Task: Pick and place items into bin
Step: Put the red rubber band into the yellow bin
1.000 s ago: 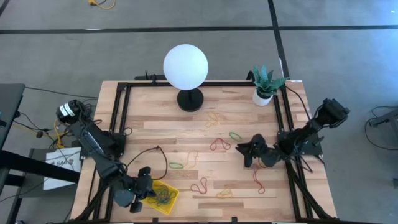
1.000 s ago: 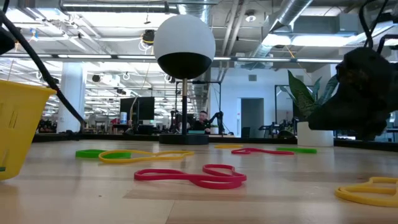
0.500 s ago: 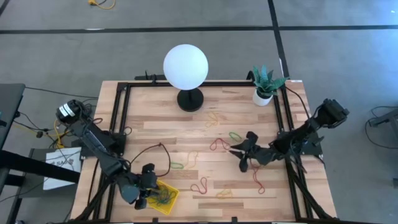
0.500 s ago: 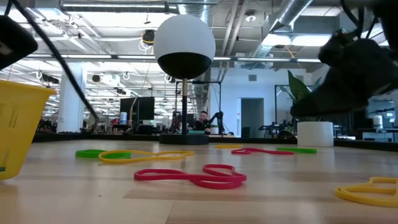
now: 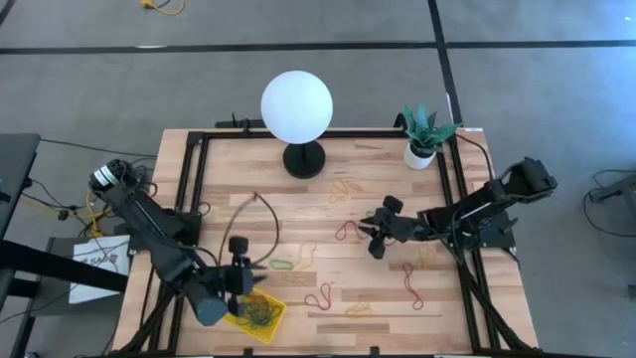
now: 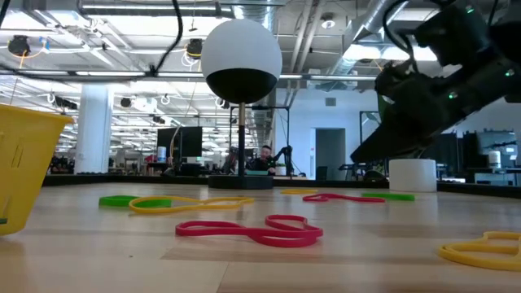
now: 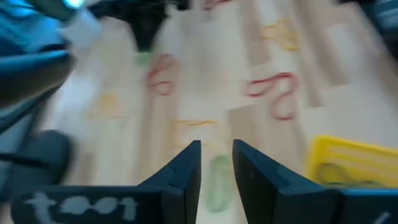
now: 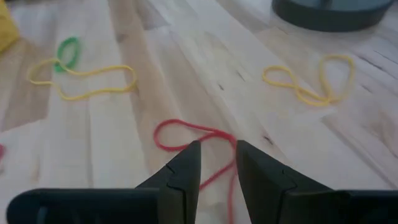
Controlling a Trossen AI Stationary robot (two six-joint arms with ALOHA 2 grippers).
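Small yellow plastic bin (image 5: pixel 256 314) at table's front-left corner holds several bands; many thin rubber-band loops (image 5: pixel 318 296) remain mid-table. Left gripper (image 5: pixel 237 272) narrowly parted, empty. Right gripper (image 5: pixel 376 231) narrowly parted over red loop (image 8: pixel 198 138).

Bin (image 5: pixel 260 315): shallow, square, bright yellow tray at the surface's (image 5: pixel 298 214) near-left corner, containing a tangle of green and yellowish bands. Items outside the bin lie flat and twisted across the surface: red loop (image 5: pixel 319 296), green loop (image 5: pixel 282 265), yellow loop (image 5: pixel 341 190).
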